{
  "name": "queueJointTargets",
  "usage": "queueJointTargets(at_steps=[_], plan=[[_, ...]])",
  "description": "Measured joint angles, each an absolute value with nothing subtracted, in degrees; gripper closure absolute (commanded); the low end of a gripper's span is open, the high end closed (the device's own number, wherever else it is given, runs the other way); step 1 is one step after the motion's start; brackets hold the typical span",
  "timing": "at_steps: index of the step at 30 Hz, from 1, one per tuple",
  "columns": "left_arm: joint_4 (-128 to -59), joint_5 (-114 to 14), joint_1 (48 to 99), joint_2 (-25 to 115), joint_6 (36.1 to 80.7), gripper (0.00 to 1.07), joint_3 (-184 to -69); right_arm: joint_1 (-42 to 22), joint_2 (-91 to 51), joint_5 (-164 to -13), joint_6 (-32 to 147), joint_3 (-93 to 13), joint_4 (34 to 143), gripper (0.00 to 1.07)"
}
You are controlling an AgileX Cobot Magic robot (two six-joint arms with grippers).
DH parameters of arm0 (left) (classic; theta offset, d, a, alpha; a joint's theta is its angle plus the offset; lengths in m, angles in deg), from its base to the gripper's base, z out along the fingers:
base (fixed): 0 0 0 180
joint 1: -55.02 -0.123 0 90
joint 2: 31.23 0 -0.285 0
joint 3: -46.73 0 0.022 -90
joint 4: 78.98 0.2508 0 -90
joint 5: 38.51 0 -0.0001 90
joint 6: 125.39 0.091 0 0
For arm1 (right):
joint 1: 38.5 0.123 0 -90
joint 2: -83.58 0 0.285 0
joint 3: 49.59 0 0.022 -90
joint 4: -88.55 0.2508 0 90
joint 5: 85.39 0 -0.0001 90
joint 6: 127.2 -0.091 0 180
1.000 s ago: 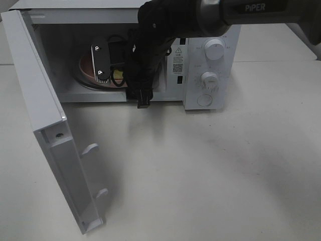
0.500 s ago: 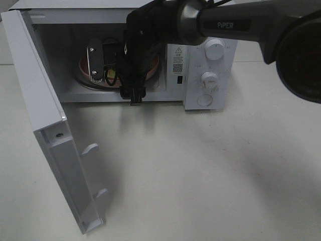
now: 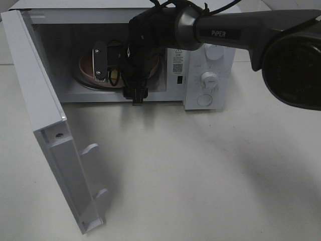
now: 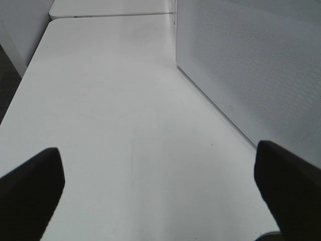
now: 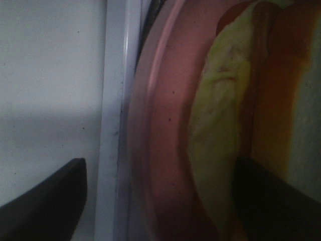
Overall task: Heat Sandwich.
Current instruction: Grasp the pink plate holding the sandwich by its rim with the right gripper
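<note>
Because the food has to get warm, the sandwich [image 5: 220, 125] lies on a round pink plate [image 5: 160, 100] inside the microwave [image 3: 223, 90]. The door [image 3: 45, 125] swings far out to the side, which leaves room for an arm to reach in. The right gripper [image 3: 111, 73] is inside the box, low over the plate. Its jaws are spread apart (one dark finger hangs over the white oven floor, the other over the sandwich), and they pinch nothing. I think the plate still has to be moved, so this arm needs to grip its rim before the door can shut. The left gripper [image 4: 160, 191] waits outside, out of the way, beside the microwave's side wall and above the table [image 4: 100, 100]. Its jaws are spread wide too, and nothing is between them.

The sandwich looks soft and flat, with a pale yellow-green layer and orange and red-brown stripes. The plate is smooth with a raised round edge. The microwave is a white box with two round knobs [image 3: 209, 79] on its front, and its side wall has many tiny dots
</note>
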State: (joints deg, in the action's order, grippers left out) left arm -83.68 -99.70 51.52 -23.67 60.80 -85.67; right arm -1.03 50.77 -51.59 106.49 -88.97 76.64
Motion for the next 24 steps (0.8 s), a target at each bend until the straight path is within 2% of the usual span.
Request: queueJointTargets(at_steps=[3,6,7,8,11,12,13,14,24], plan=[[-83.7,-99.7,51.5,-23.7,60.8,0.09,-85.7,-1.0,50.9,-51.6,106.5,-89.0,76.6,0.32],[-83.7,-99.7,51.5,-23.7,60.8,0.09,-85.7,-1.0,50.9,-51.6,106.4,-89.0,76.6,0.46],[-83.7,-99.7,51.5,-23.7,60.8,0.09,-85.7,-1.0,50.9,-51.6,106.4,-89.0,76.6,0.46],[-83.7,-99.7,51.5,-23.7,60.8,0.09,-85.7,-1.0,50.9,-51.6,105.7,-89.0,76.6,0.59],[-83.7,-99.7,51.5,-23.7,60.8,0.09,-85.7,-1.0,50.9,-51.6,103.9,-89.0,76.6,0.85],[-83.7,-99.7,51.5,-23.7,60.8,0.09,-85.7,-1.0,50.9,-51.6,103.9,-89.0,76.6,0.85],[-83.7,-99.7,51.5,-23.7,60.8,0.09,-85.7,-1.0,50.9,-51.6,101.8,-89.0,76.6,1.04],[-83.6,-99.7,51.5,-23.7,60.8,0.09,-85.7,-1.0,51.0,-51.7,101.3,-89.0,76.6,1.07],[-83.6,-99.7,51.5,-23.7,60.8,0.09,-85.7,-0.8,51.1,-53.1,99.8,-89.4,76.6,1.07]])
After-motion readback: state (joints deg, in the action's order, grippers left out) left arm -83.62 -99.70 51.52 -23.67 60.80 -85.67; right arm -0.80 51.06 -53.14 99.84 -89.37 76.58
